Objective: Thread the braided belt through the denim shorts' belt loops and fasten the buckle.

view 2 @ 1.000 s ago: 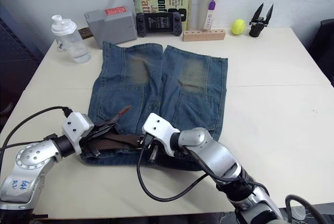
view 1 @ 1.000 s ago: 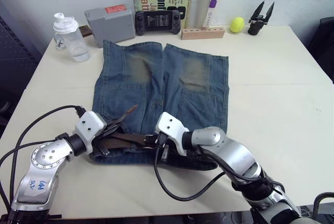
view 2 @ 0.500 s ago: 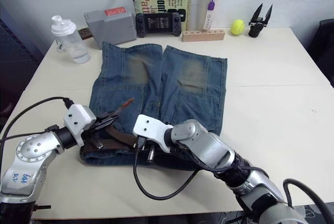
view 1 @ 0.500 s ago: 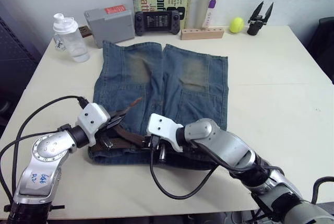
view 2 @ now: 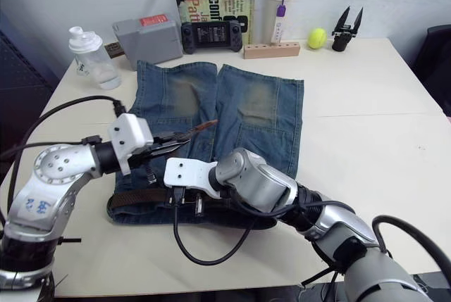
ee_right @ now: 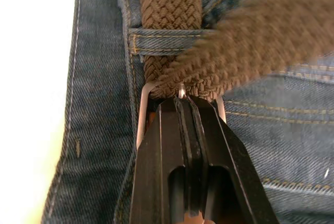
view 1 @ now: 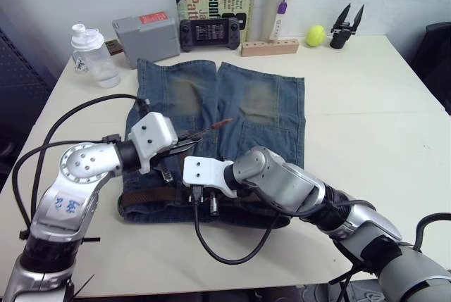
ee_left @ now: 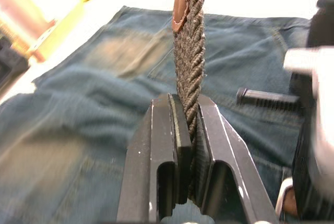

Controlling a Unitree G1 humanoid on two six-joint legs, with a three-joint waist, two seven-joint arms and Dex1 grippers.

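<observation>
Here the left pincer (ee_left: 189, 130) is clamped on the braided belt (ee_left: 189, 62), holding its tan-tipped end up over the denim shorts (view 1: 268, 115). The right pincer (ee_right: 183, 105) is pressed together at the buckle (ee_right: 143, 110), just beside a belt loop (ee_right: 162, 40) the belt runs under. The shorts lie flat on the counter (view 1: 373, 126), waistband nearest the robot.
</observation>
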